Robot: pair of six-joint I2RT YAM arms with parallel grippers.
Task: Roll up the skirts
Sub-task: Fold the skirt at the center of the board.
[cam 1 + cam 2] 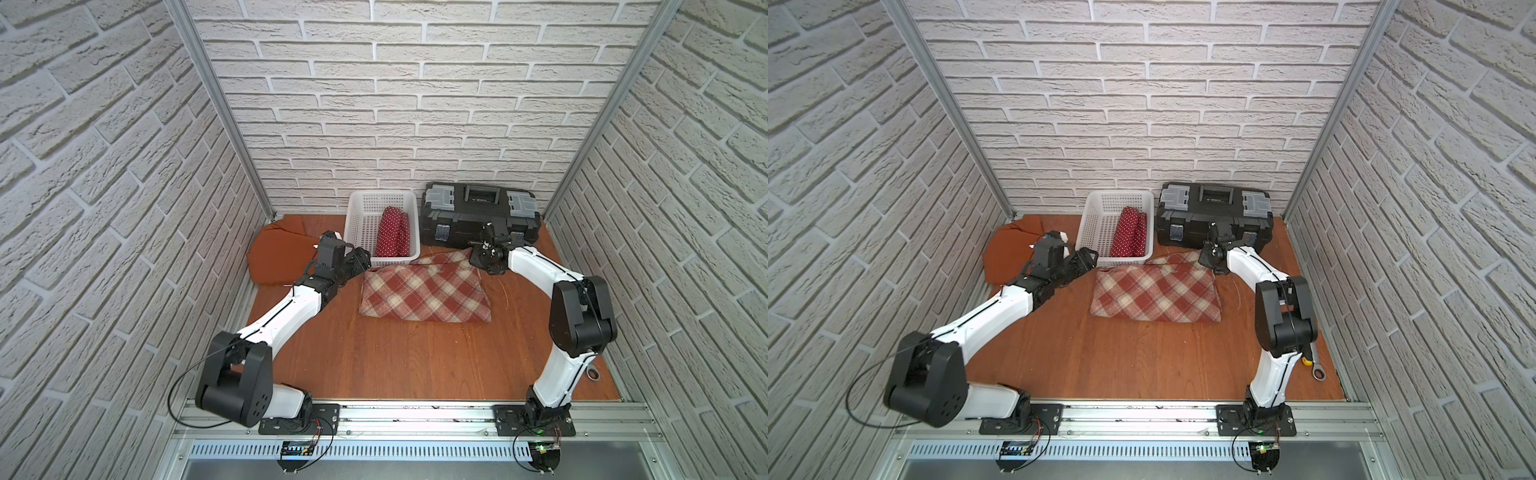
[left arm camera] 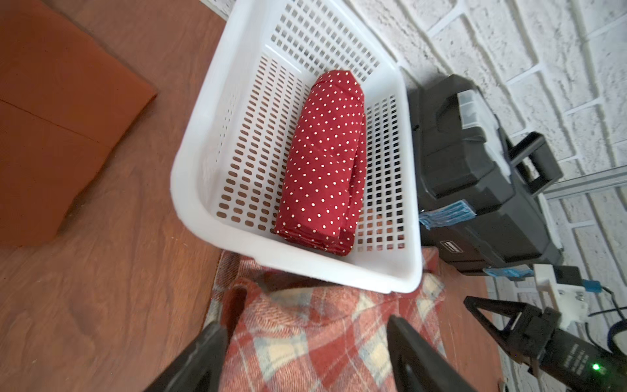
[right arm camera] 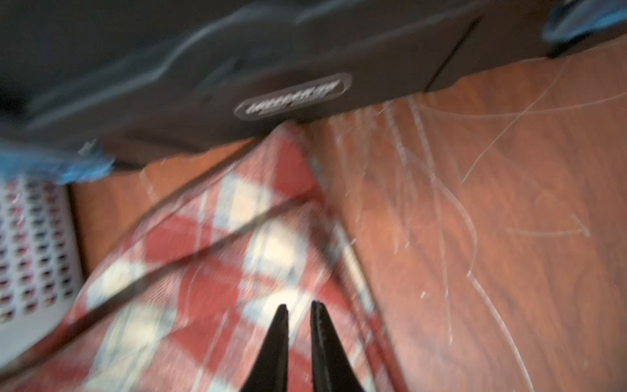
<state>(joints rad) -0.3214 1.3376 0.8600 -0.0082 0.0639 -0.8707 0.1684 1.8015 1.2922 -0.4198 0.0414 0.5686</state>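
Note:
The red-and-cream plaid skirt point(image 1: 424, 295) point(image 1: 1156, 297) lies folded on the table, its far edge reaching the basket and toolbox. My left gripper point(image 2: 305, 324) point(image 1: 359, 257) stands open over the plaid's far left corner, a finger on either side. My right gripper point(image 3: 299, 304) point(image 1: 476, 258) is shut just above the plaid's far right corner point(image 3: 203, 271), and nothing shows between its fingers. A rolled polka-dot skirt point(image 2: 325, 152) point(image 1: 392, 232) lies in the basket. The rust-orange skirt point(image 1: 278, 257) point(image 2: 51, 118) lies flat at the far left.
The white mesh basket point(image 1: 395, 261) point(image 2: 305, 268) stands at the back, with the black toolbox point(image 1: 478, 208) point(image 3: 237, 51) to its right against the wall. A wrench point(image 1: 1316, 365) lies near the right arm's base. Brick walls close in three sides.

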